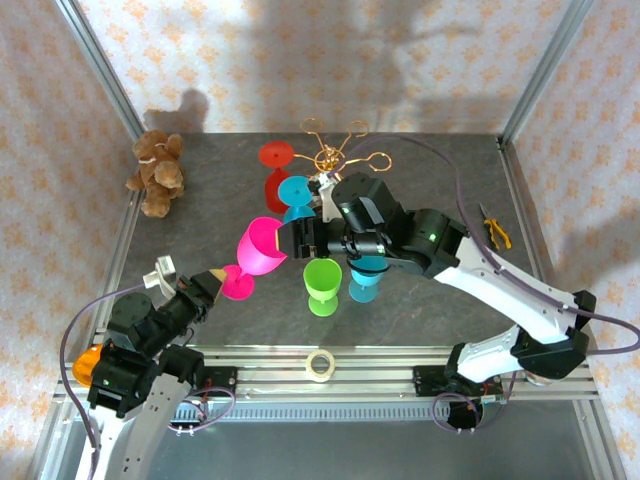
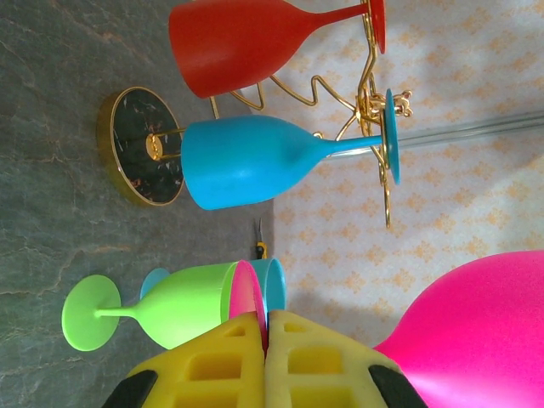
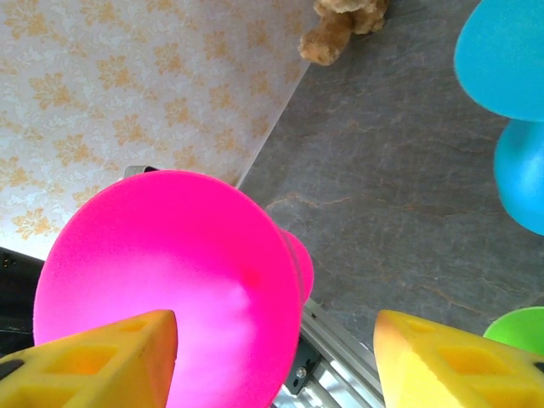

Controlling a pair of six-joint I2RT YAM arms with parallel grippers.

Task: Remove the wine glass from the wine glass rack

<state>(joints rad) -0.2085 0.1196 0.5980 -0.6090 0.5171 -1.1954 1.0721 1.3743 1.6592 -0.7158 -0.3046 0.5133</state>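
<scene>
**A:** From above, the pink glass (image 1: 262, 247) tilts well clear of the rack (image 1: 335, 150). Its foot is at the left claw (image 1: 207, 287), its bowl just beside the right claw (image 1: 303, 240).

**B:** Left wrist now: left claw clenched on the pink foot!

**A:** Right wrist: that claw is spread wide, with the bowl between its fingers, nearer one.
</scene>
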